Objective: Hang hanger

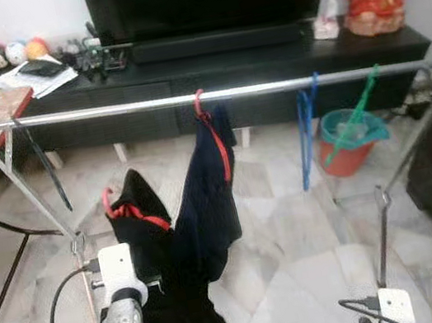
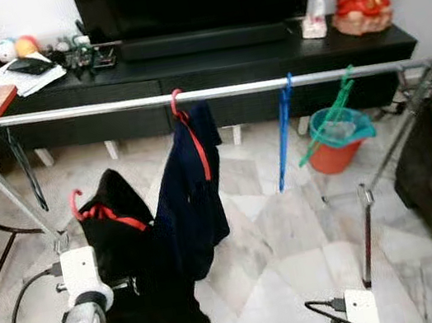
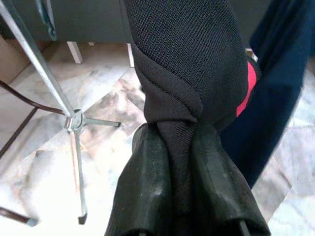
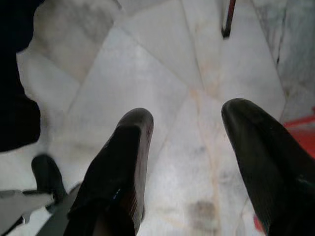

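left gripper clamped on black garment | red hanger below rail | soft, floppy; better held at hook | right gripper apart, empty

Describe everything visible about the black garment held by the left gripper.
The black garment is a dark knit fabric draped over a red hanger whose hook points up, below the silver rail and not yet hung. It sags toward the marble floor, bunched at the bottom. The left gripper pinches a twisted fold of it between its two black fingers. Its right side hangs against a navy garment that hangs from the rail on another red hanger.
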You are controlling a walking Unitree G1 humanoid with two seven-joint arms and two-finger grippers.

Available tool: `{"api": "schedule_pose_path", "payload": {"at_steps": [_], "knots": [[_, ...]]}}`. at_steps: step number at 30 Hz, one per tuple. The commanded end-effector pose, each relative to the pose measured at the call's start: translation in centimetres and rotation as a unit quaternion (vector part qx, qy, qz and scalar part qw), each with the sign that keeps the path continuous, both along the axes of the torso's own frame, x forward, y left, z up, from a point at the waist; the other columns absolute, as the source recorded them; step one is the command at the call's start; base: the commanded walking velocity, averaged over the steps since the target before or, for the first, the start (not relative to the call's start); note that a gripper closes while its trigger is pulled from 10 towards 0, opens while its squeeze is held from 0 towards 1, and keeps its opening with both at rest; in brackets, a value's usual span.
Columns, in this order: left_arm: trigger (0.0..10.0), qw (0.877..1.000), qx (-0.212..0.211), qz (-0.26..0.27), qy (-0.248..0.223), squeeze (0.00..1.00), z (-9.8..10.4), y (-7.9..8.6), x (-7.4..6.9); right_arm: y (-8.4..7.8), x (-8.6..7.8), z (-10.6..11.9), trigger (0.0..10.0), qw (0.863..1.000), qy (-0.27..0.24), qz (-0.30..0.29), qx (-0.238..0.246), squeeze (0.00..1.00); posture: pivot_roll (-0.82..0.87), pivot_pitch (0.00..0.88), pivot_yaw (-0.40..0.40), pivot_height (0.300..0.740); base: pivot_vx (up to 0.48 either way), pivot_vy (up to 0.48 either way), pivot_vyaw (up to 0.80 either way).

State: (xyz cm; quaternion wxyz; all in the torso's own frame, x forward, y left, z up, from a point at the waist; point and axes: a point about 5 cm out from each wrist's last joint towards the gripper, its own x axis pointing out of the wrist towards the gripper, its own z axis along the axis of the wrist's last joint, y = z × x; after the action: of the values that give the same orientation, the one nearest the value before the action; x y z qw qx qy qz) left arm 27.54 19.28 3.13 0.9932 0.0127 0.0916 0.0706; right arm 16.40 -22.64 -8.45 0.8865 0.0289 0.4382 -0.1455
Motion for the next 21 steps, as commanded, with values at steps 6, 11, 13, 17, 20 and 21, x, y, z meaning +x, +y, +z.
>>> {"api": "schedule_pose_path", "payload": {"at_steps": [6,11,13,17,20,21], "knots": [[10.0,1.000,-0.004,0.000,-0.020,0.00,0.73,-0.25,0.26,-0.35,-0.43,-0.11,10.0,1.000,0.007,-0.006,-0.003,0.00,-0.12,0.000,-0.012,0.740,-0.338,0.000,0.00],[10.0,1.000,-0.003,-0.001,-0.018,0.00,0.72,-0.14,0.15,-0.30,-0.36,-0.09,10.0,1.000,0.005,-0.006,-0.002,0.00,-0.12,0.000,-0.011,0.740,-0.338,0.000,0.00],[10.0,1.000,-0.003,-0.001,-0.018,0.00,0.73,-0.10,0.15,-0.27,-0.34,-0.09,10.0,1.000,0.005,-0.006,-0.002,0.00,-0.12,0.000,-0.009,0.740,-0.337,0.000,0.00],[10.0,1.000,-0.004,-0.007,-0.017,0.00,0.78,-0.06,0.17,-0.22,-0.27,-0.05,10.0,1.000,0.000,-0.008,-0.001,0.00,-0.12,0.000,-0.007,0.740,-0.340,0.000,0.00],[10.0,1.000,-0.006,-0.014,-0.015,0.00,0.88,-0.12,0.26,-0.17,-0.17,0.01,10.0,1.000,-0.007,-0.007,-0.001,0.00,-0.12,0.000,-0.004,0.740,-0.336,0.000,0.00],[10.0,1.000,-0.007,-0.022,-0.016,0.00,1.01,-0.25,0.35,-0.11,-0.12,0.01,10.0,1.000,-0.005,0.000,-0.001,0.00,-0.12,0.000,-0.001,0.740,-0.330,0.000,0.00]]}}
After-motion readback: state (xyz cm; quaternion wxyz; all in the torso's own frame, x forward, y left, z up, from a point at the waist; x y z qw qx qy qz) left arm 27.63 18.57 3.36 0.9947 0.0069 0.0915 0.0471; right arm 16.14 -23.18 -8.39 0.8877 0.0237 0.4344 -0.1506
